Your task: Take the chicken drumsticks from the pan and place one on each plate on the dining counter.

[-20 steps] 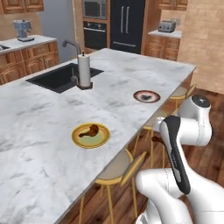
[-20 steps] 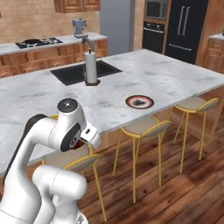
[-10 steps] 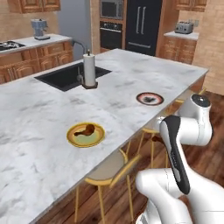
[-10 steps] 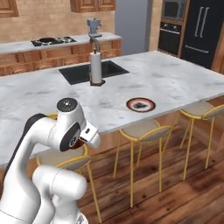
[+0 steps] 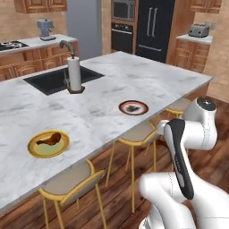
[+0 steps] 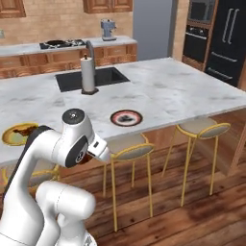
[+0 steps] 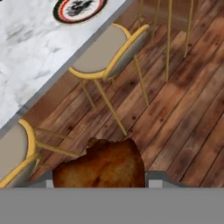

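- The gripper (image 7: 99,183) clamps a drumstick (image 7: 101,168) above the wood floor (image 7: 183,109), beside a stool (image 7: 109,52).
- At 11 o'clock, the red-rimmed plate (image 7: 80,8) sits on the dining counter (image 7: 30,52).
- Another drumstick (image 5: 50,139) lies on the yellow plate (image 5: 48,144).

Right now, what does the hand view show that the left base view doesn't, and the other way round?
Hand view: a chicken drumstick clamped in the gripper, high above the wood floor. Left base view: the yellow plate with a drumstick on it, the sink and the paper towel roll. Both: the dark-rimmed plate, the marble dining counter and yellow stools.
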